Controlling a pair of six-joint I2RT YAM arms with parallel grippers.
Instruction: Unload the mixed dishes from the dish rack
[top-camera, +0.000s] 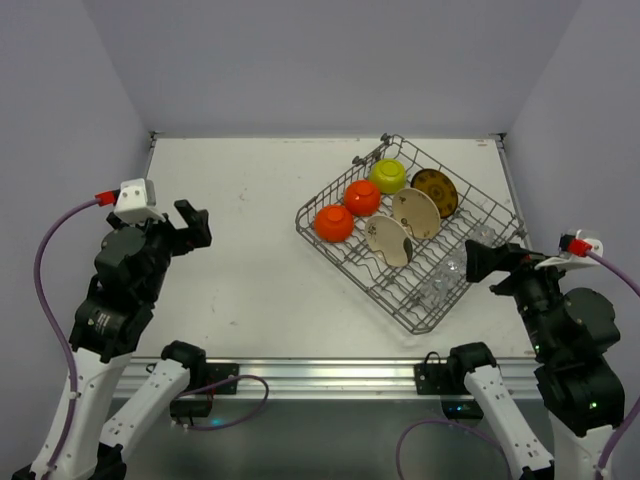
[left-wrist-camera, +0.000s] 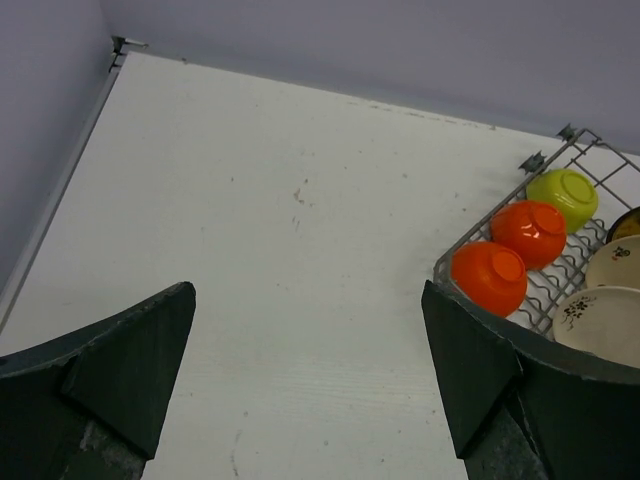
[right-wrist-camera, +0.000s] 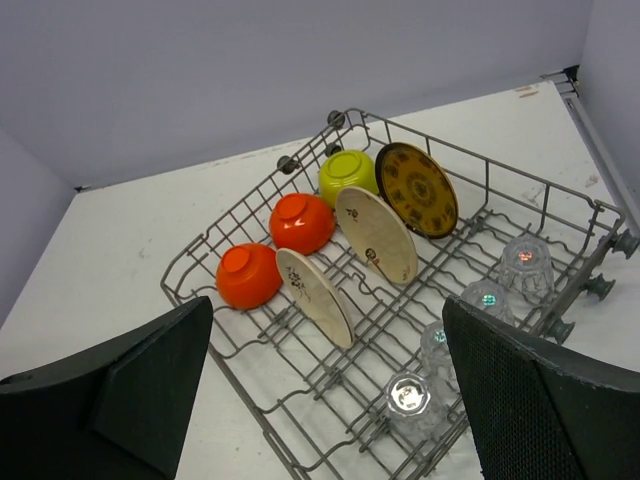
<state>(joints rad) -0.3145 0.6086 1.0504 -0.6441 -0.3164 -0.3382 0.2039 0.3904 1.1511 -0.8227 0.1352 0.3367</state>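
White counter (top-camera: 240, 200): dish rack (top-camera: 350, 272) at right, loaded, plates (top-camera: 415, 212) propped in dividers. Left fingers (left-wrist-camera: 120, 370) and right fingers (right-wrist-camera: 540, 400) wide, empty, pre-grasp.

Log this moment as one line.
dishes: all in rack | left gripper: open, empty | right gripper: open, empty, by rack

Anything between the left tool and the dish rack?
Nothing: only bare white table lies between left tool and dish rack, seen in the top external view.

White table (top-camera: 250, 270), lavender walls (top-camera: 330, 60)
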